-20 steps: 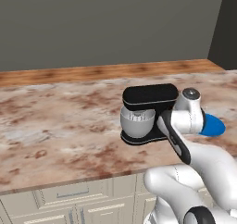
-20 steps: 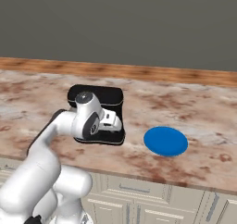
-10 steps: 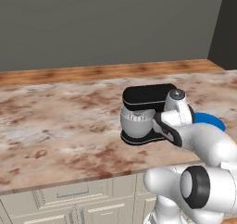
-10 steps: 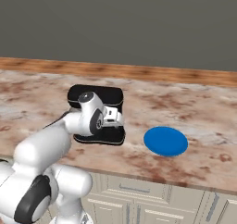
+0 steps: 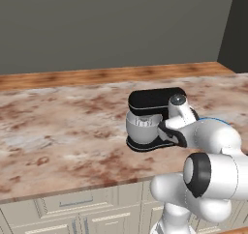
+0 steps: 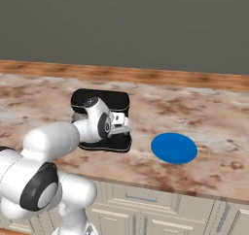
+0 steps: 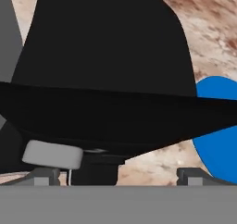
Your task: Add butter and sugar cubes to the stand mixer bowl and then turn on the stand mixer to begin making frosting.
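Glossy black stand mixer (image 5: 154, 113) w/ rounded head sits mid-way across the marbled brown stone counter (image 5: 58, 136); rounded light grey metal-look bowl (image 5: 140, 126) is tucked under its head, on the base; flat blue round plate (image 6: 174, 148) lies beside the mixer, apart from it; white arm's two-finger gripper (image 6: 119, 124) hangs right at the mixer's plate-side flank, jaws spread wide, holding nothing; looks like it's going for the control, so I'd say approach slow, square to the column, press w/ one fingertip only; can't spot butter or sugar from here.
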You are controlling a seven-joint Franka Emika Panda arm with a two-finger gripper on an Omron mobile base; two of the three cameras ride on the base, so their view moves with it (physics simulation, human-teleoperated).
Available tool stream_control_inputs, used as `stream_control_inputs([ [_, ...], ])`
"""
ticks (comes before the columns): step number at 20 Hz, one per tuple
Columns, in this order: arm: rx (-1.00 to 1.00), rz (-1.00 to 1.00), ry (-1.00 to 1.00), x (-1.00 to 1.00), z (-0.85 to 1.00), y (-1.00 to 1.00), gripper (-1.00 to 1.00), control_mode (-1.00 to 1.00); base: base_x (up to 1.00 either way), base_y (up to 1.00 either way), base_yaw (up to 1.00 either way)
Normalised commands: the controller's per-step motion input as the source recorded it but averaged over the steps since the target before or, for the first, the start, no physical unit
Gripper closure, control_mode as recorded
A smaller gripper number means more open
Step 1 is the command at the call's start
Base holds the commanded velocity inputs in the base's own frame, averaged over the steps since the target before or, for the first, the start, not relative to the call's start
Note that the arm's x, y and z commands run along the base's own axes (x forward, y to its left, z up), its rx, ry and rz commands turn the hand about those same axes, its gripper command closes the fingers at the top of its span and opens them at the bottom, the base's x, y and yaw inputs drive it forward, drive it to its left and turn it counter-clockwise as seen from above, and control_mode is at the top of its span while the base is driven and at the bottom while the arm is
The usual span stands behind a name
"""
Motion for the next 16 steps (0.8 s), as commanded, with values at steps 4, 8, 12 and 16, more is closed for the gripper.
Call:
stream_control_inputs([
  [4, -0.07, 0.01, 0.0, 0.02, -0.23, 0.0, -1.0, -1.0, 0.0, 0.0, 0.0],
  [8, -0.02, 0.02, 0.0, 0.3, -0.08, -0.01, -1.0, -1.0, 0.0, 0.0, 0.0],
  [12, 0.0, 0.03, 0.0, 0.48, -0.01, -0.09, -1.0, -1.0, 0.0, 0.0, 0.0],
  [16, 0.0, 0.03, 0.0, 0.5, 0.0, -0.02, 1.0, -1.0, 0.0, 0.0, 0.0],
])
